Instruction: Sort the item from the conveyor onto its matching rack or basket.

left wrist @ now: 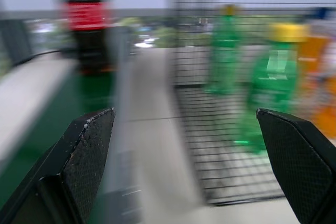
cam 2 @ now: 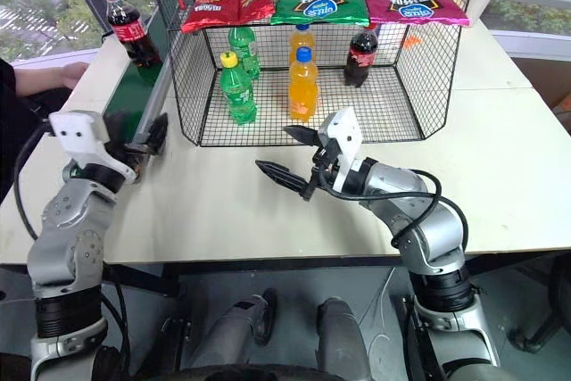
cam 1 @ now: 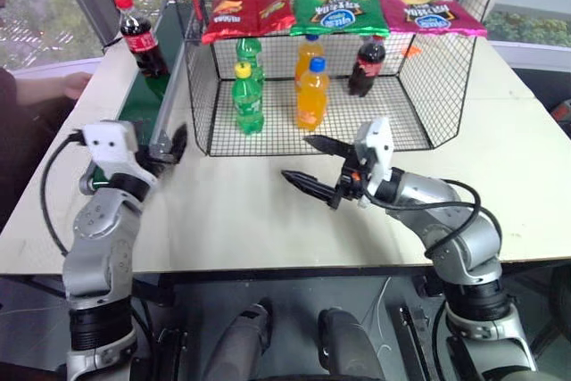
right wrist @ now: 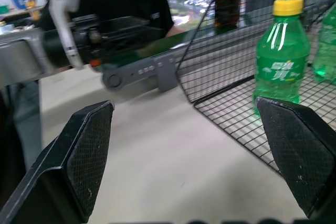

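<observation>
Left gripper (cam 2: 159, 136): fingers spread wide and empty, raised at the near end of the conveyor, pointing along the belt toward the far bottle.
Right gripper (cam 1: 308, 165): fingers spread wide and empty, held over bare table just in front of the cage's open side, pointing toward the robot's left.
Table (cam 1: 259, 220): pale beige top carrying the conveyor on the left and the cage at the middle; bare in front of the grippers.
Wire cage (cam 1: 428, 86): large black mesh basket, open toward the robot, with tall side and back walls.
Conveyor (cam 1: 143, 104): dark-green belt with grey rail, running away along the cage's left wall.
Chip bags (cam 1: 339, 4): red, green and pink bags lying side by side on top of the cage.
Person (cam 1: 40, 88): dark sleeve and a hand resting on the table's left edge, beside the belt.
Cola bottle (cam 1: 140, 36): upright on the far part of the belt, red cap and label, well apart from both grippers.
Bottles in cage: two green (cam 1: 247, 97), two orange (cam 1: 311, 94), and one cola (cam 1: 367, 66), all upright on the grid floor.
In the way: the cage's left mesh wall stands between belt and cage floor.
Room: windows with greenery behind the table.
</observation>
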`<action>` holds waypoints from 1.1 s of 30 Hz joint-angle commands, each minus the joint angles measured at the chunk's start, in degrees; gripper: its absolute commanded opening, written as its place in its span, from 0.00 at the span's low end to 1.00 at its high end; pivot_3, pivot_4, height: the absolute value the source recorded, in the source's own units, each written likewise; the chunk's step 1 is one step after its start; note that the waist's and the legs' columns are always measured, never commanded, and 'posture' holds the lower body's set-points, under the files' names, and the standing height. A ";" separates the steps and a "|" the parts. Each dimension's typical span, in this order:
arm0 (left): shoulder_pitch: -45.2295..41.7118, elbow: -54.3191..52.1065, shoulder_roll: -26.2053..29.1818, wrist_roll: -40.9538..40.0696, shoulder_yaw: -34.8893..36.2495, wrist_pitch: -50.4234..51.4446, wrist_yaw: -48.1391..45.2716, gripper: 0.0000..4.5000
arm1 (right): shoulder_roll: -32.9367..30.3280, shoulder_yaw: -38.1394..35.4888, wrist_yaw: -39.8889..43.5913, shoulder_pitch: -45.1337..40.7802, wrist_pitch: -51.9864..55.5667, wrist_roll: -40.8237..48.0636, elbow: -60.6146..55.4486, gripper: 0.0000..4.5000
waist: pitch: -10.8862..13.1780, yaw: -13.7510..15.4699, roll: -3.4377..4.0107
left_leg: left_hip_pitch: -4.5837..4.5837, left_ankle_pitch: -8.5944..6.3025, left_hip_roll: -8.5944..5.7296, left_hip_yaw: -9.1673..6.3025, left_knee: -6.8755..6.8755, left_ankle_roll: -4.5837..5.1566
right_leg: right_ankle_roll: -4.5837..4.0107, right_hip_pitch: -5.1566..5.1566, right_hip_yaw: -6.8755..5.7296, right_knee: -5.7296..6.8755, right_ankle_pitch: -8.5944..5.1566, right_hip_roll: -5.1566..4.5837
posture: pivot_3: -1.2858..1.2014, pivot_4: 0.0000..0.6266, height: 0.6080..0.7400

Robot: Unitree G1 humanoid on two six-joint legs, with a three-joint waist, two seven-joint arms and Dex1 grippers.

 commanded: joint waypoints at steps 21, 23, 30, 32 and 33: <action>-2.02 7.21 1.79 1.19 3.43 -4.09 6.14 1.00 | 1.02 1.97 -0.31 0.75 -7.45 -4.33 1.95 0.99 | -0.02 -0.28 -0.04 | 0.02 0.00 0.02 0.00 0.01 0.00 | -0.01 -0.01 -0.03 0.05 0.02 0.03 | 0.52 0.24 0.98; -2.09 7.58 1.87 1.32 3.19 -4.17 6.03 1.00 | 1.03 1.71 -0.40 0.57 -7.39 -4.34 2.12 0.99 | -0.02 -0.37 -0.03 | 0.02 0.00 0.02 -0.01 0.01 0.00 | -0.02 -0.02 -0.03 0.05 0.03 0.04 | 0.52 0.24 0.98; -2.55 7.93 1.78 1.40 3.02 -3.75 6.74 1.00 | 0.63 1.40 -0.70 0.31 -7.45 -4.88 2.73 0.99 | -0.02 -0.30 -0.04 | 0.02 0.00 0.02 -0.01 0.01 0.00 | -0.01 -0.02 -0.03 0.05 0.02 0.04 | 0.52 0.24 0.98; -2.54 8.28 1.75 2.04 2.81 -4.02 7.26 1.00 | 0.64 1.34 -0.76 0.30 -7.37 -4.93 2.79 0.99 | -0.02 -0.30 -0.04 | 0.02 0.00 0.02 -0.01 0.01 0.00 | 0.00 -0.02 -0.03 0.05 0.02 0.04 | 0.52 0.24 0.98; -2.42 8.64 1.89 2.88 2.35 -4.23 7.56 1.00 | 0.62 1.27 -0.81 0.31 -7.32 -4.99 2.84 0.99 | -0.02 -0.29 -0.04 | 0.02 0.00 0.02 0.00 0.01 0.00 | 0.00 -0.02 -0.03 0.05 0.02 0.04 | 0.52 0.24 0.98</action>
